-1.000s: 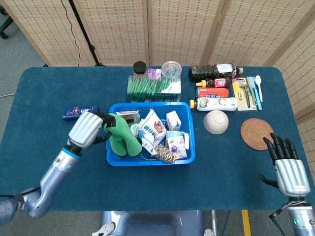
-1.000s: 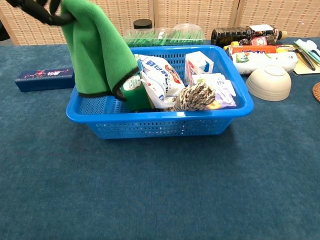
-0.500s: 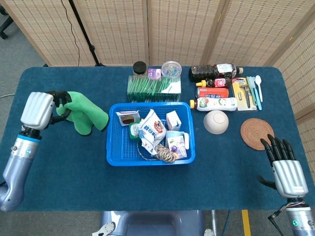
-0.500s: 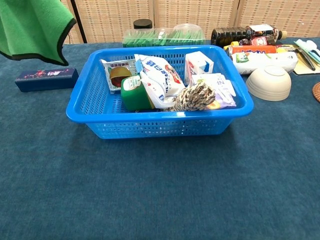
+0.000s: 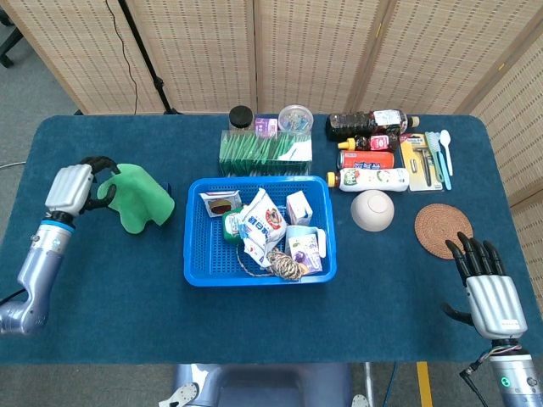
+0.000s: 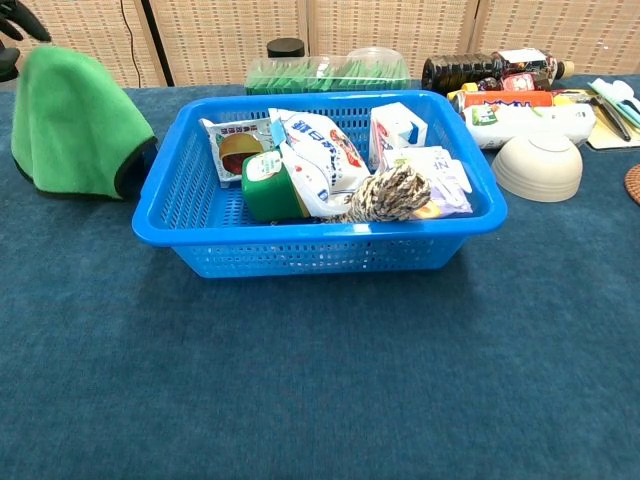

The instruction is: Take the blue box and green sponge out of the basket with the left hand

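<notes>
The green sponge (image 5: 142,200) (image 6: 75,125) stands draped on the table just left of the blue basket (image 5: 196,254) (image 6: 320,228). My left hand (image 5: 71,188) is at the sponge's left edge, its dark fingers (image 5: 98,162) (image 6: 20,15) curled around the sponge's upper corner. The blue box is hidden; the sponge covers the spot where it lay. My right hand (image 5: 488,288) hovers at the table's front right corner, fingers spread and holding nothing.
The basket holds snack packets (image 5: 261,222), a green tub (image 6: 268,185), small cartons (image 6: 396,128) and a ball of twine (image 6: 392,192). Behind it stands a green container (image 5: 265,153). Bottles (image 5: 373,157), a bowl (image 5: 372,210) and a woven coaster (image 5: 441,229) lie right.
My left hand carried the green sponge out of the basket to the left and lowered it onto the table, over the blue box. The right hand barely moved.
</notes>
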### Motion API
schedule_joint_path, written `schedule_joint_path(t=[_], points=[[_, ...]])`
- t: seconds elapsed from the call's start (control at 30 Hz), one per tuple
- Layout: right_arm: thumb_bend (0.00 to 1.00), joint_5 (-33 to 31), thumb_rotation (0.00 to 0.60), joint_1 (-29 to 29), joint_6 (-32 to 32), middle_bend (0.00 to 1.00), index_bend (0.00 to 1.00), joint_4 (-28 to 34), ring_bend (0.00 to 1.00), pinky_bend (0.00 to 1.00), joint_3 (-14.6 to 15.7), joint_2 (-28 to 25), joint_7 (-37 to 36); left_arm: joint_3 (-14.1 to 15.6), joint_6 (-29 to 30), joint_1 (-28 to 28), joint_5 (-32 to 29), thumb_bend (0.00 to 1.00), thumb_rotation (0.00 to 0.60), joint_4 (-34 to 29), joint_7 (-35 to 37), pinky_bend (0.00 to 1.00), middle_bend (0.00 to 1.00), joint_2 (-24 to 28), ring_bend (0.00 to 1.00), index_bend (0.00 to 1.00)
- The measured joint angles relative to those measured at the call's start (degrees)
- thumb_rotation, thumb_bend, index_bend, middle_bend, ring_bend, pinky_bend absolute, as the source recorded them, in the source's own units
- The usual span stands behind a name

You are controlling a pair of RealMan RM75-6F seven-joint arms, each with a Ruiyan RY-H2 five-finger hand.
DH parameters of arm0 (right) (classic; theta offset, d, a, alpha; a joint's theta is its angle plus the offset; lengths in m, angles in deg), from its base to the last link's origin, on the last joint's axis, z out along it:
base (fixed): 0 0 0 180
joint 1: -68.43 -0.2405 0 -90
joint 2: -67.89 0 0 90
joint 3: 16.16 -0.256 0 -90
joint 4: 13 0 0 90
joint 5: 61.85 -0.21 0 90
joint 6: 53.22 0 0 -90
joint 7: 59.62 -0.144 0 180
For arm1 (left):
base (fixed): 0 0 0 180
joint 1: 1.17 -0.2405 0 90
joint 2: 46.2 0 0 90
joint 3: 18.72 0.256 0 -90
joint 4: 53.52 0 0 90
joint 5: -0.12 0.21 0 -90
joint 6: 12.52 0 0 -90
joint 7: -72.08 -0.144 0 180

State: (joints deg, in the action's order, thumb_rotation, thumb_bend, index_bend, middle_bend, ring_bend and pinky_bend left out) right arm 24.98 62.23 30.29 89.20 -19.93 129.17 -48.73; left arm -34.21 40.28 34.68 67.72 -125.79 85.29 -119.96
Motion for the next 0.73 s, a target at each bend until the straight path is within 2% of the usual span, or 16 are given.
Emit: schedule_joint_path(t=[0.17, 0.33, 0.47, 0.6, 0.73], points=[[0.0, 0.0, 0.6, -0.1, -0.3, 0.0, 0.0, 0.0, 0.0, 0.0, 0.0, 0.0, -0.2, 0.3, 4.6, -1.0, 1.3, 0.61, 0.596, -1.8, 0.7, 0.0, 0.0, 0.8, 0.0, 0.0], [0.0, 0.6, 0.6, 0.1, 0.3, 0.0, 0.0, 0.3, 0.0, 0.0, 0.2, -0.4, -0.8, 1.1, 10.3, -4.1, 2.7, 0.57, 0.547, -9.2, -1.9, 0.0, 0.0, 4.8, 0.0, 0.0], [0.0, 1.1, 0.6, 0.3, 1.0, 0.0, 0.0, 0.4, 0.0, 0.0, 0.3, -0.7, -1.5, 2.6, 17.0, -8.0, 5.5, 0.57, 0.534, -14.0, -2.8, 0.0, 0.0, 7.0, 0.0, 0.0], [0.0, 1.8, 0.6, 0.7, 1.8, 0.0, 0.0, 0.6, 0.0, 0.0, 0.4, -1.3, -2.6, 6.3, 25.1, -14.2, 10.0, 0.56, 0.529, -17.3, -3.0, 0.0, 0.0, 8.1, 0.0, 0.0], [0.0, 2.5, 0.6, 1.0, 2.9, 0.0, 0.0, 0.3, 0.0, 0.0, 0.2, -1.6, -3.6, 12.4, 30.7, -22.6, 11.4, 0.57, 0.528, -20.9, -5.4, 0.0, 0.0, 9.1, 0.0, 0.0]])
